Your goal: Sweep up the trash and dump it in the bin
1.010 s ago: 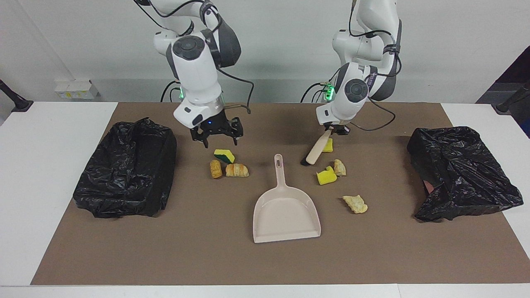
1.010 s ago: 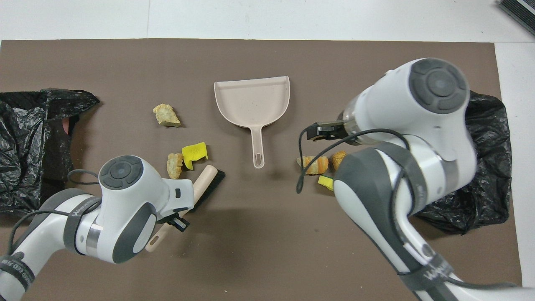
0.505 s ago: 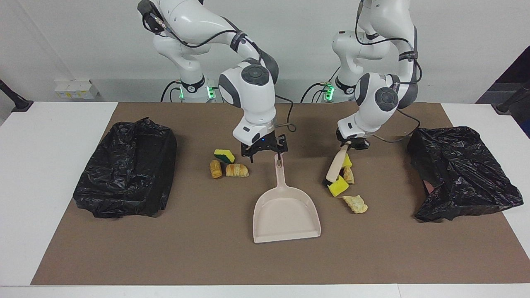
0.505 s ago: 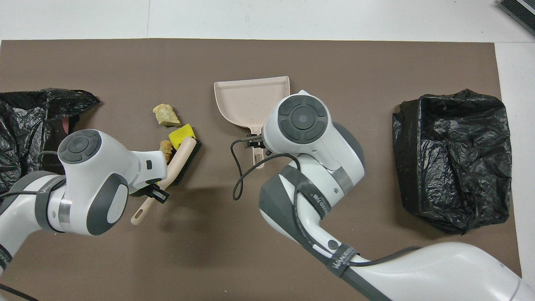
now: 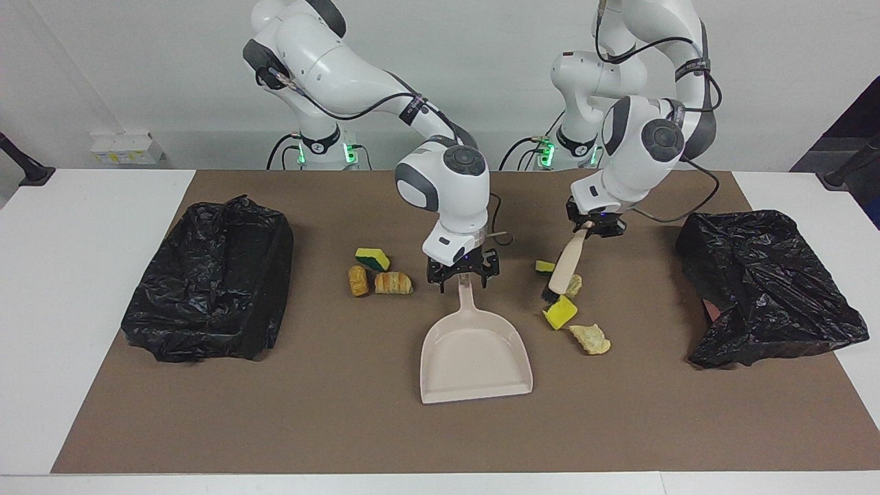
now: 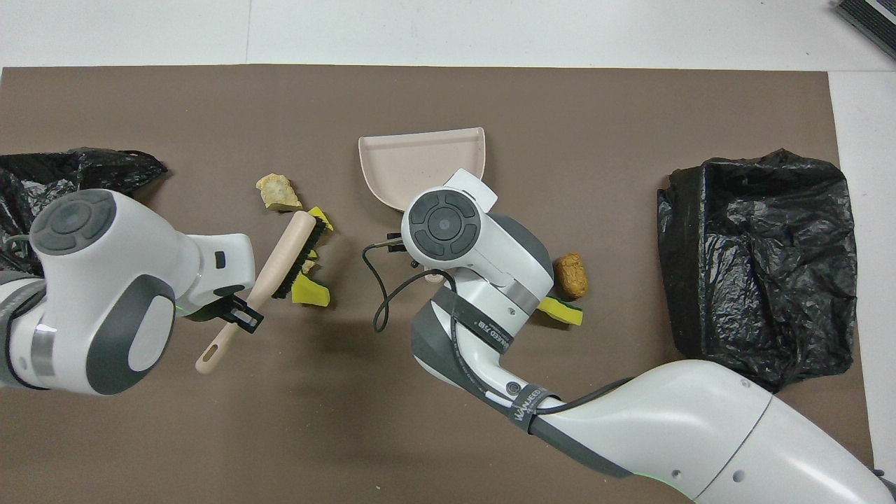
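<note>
The beige dustpan [image 5: 474,350] [image 6: 413,164] lies flat mid-table with its handle toward the robots. My right gripper [image 5: 462,278] is down at that handle, open, one finger on each side. My left gripper [image 5: 595,227] [image 6: 234,315] is shut on the handle of the brush [image 5: 565,265] [image 6: 287,252], whose black bristles are held above trash: yellow sponge chunks [image 5: 560,313] [image 6: 311,290] and bread pieces [image 5: 590,338] [image 6: 278,192]. Beside the dustpan handle, toward the right arm's end, lie a green-sided sponge [image 5: 372,259] [image 6: 560,311], a bread lump [image 5: 357,280] [image 6: 571,274] and a croissant piece [image 5: 393,282].
Two bins lined with black bags [image 6: 759,259] stand on the brown mat, one at the right arm's end [image 5: 210,282], one at the left arm's end [image 5: 763,289] [image 6: 105,164]. White table borders the mat [image 5: 344,426].
My right gripper travelled from over the croissant group to the dustpan handle and came down around it. My left arm swung the brush, pushing a sponge chunk farther from the robots.
</note>
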Action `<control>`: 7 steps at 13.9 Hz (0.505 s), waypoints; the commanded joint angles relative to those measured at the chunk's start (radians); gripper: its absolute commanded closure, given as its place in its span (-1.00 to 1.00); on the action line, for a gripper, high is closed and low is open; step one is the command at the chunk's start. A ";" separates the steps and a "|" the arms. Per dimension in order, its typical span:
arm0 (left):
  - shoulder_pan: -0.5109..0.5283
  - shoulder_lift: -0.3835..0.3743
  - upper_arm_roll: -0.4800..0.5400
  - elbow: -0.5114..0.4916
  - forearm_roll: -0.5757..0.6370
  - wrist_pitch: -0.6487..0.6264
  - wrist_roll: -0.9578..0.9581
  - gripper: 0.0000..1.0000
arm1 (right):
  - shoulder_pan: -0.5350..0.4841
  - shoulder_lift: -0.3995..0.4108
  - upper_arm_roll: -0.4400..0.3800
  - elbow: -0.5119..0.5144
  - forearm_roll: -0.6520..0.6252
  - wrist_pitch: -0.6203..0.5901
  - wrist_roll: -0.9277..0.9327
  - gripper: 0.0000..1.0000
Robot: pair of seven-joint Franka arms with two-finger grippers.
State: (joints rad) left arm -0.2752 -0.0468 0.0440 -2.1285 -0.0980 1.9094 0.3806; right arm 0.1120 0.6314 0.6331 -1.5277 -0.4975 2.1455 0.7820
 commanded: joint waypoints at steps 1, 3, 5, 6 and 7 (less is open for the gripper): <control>0.059 -0.019 -0.004 0.002 0.014 -0.013 -0.073 1.00 | -0.012 0.007 0.025 0.015 -0.026 -0.027 0.008 0.36; 0.103 -0.013 -0.004 0.004 0.014 0.016 -0.141 1.00 | -0.012 0.007 0.025 0.018 -0.021 -0.056 0.008 1.00; 0.139 -0.002 -0.004 0.004 0.014 0.062 -0.154 1.00 | -0.020 0.008 0.028 0.020 -0.022 -0.058 -0.010 1.00; 0.155 0.013 -0.004 0.004 0.014 0.086 -0.154 1.00 | -0.034 0.007 0.042 0.020 -0.015 -0.056 -0.082 1.00; 0.160 0.034 -0.004 0.004 0.014 0.123 -0.154 1.00 | -0.049 -0.004 0.052 0.021 -0.010 -0.059 -0.162 1.00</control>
State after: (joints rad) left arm -0.1368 -0.0454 0.0492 -2.1289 -0.0977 1.9742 0.2513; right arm 0.1049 0.6313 0.6431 -1.5204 -0.4976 2.1107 0.7254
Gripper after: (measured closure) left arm 0.740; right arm 0.687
